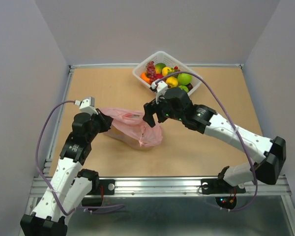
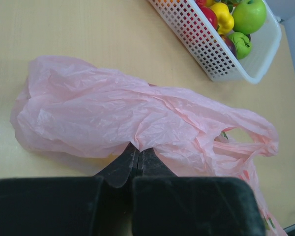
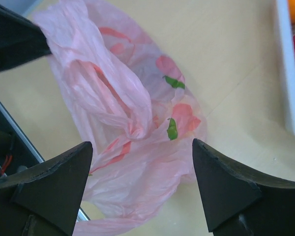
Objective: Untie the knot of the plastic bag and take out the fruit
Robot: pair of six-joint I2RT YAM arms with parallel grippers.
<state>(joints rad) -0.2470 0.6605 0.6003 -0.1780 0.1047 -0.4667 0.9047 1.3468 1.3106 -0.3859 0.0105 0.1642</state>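
The pink plastic bag (image 1: pixel 133 129) lies crumpled on the table between the arms. My left gripper (image 1: pixel 106 121) is shut on a fold of its film; in the left wrist view (image 2: pixel 136 150) the jaws pinch the bag (image 2: pixel 113 115) at its near edge. My right gripper (image 1: pixel 150 116) is open and empty above the bag's right end; in the right wrist view (image 3: pixel 141 147) the bag (image 3: pixel 137 187) lies between the spread fingers. A bunched twist of handle film (image 3: pixel 135 130) shows there; I cannot tell if it is tied. Glossy fruit, such as a yellow lemon (image 1: pixel 172 81) and an orange one (image 1: pixel 145 77), sits in the basket.
The white slotted basket (image 1: pixel 137 76) stands at the back right of the bag, also in the left wrist view (image 2: pixel 258 69). It holds green apples (image 1: pixel 184 78) and purple grapes (image 1: pixel 150 68) too. The left gripper's black body (image 3: pixel 14 39) shows in the right wrist view.
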